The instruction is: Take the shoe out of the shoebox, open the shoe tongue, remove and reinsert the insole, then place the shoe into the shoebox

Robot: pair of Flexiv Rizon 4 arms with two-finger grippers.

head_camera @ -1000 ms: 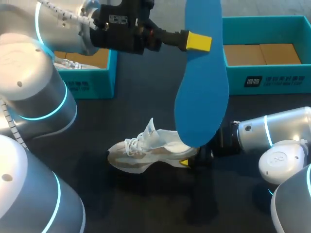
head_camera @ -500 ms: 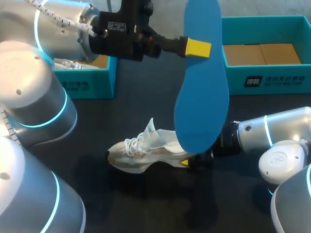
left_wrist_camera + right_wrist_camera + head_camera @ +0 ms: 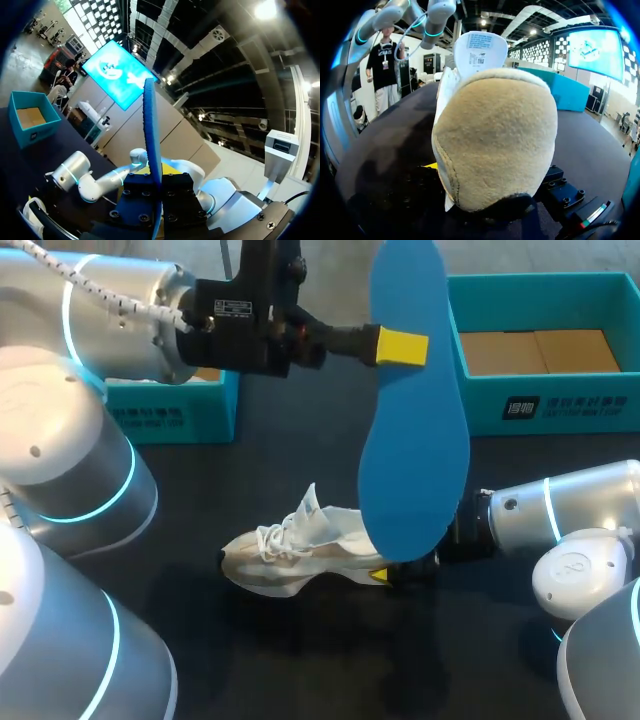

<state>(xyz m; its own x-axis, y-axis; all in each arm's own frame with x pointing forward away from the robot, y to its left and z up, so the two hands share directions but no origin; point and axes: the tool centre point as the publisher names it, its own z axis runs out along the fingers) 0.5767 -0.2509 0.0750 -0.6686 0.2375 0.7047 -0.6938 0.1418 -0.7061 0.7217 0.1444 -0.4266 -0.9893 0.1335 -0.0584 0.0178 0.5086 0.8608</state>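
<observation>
Head view: the left end effector [image 3: 405, 347] is clamped on the blue insole [image 3: 415, 460], held upright above the surface [image 3: 300, 660]. The insole hides the heel of the white shoe [image 3: 300, 555] and most of the right end effector [image 3: 385, 575]; whether that one grips cannot be told.

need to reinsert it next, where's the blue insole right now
In the head view the blue insole hangs upright in the left claw, its lower end over the white shoe at its heel, left of the teal shoebox.
</observation>
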